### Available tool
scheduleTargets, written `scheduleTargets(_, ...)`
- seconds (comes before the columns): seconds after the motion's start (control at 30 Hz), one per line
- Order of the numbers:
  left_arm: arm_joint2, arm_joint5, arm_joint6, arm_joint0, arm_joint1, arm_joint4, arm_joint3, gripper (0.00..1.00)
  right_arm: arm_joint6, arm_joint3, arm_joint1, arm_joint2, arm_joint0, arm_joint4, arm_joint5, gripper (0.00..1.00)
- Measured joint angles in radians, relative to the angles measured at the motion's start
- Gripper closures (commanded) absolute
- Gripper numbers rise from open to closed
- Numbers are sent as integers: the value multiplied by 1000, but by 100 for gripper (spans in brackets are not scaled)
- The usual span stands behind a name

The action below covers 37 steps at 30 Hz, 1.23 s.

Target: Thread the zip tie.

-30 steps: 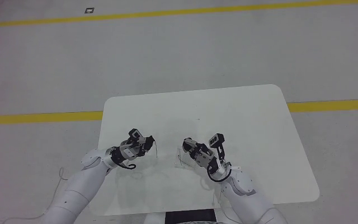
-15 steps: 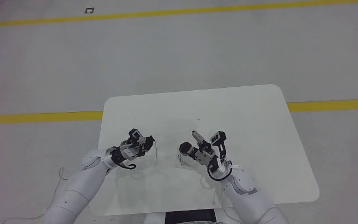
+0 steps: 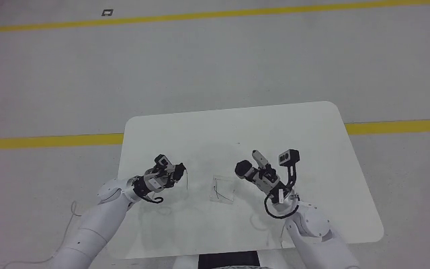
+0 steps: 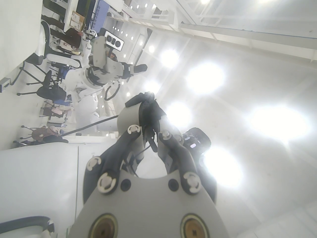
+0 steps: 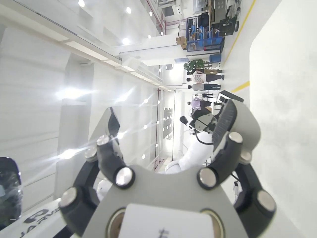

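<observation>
Gripping the zip tie (image 3: 187,177) in the closed left pincer (image 4: 148,112), the right pincer (image 5: 171,114), wide open and empty, should pinch the free tail squarely.

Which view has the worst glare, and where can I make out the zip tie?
Worst in the left wrist view: ceiling lights bloom behind the left gripper, shut on the black zip tie. Right wrist view: streaky flare beside the open right gripper. Top view: even light, tie dark against the table.
</observation>
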Motion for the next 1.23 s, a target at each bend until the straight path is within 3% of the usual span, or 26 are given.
scheduleTargets(0.17,0,0,0,0,0,0,0,100,32,-44,-16,54,-34,40,0,0)
scheduleTargets(0.4,1,-2,15,2,0,12,-15,100,43,-41,-23,65,-40,36,0,0)
scheduleTargets(0.63,-32,21,7,46,20,100,-163,100,43,-41,-23,64,-40,37,0,0)
scheduleTargets(0.77,-74,27,5,91,37,152,-264,100,43,-41,-23,64,-40,37,0,0)
scheduleTargets(0.87,-104,41,0,121,48,163,-302,100,43,-41,-23,64,-40,37,0,0)
scheduleTargets(1.23,-105,42,0,122,49,164,-302,100,43,-41,-23,64,-40,37,0,0)
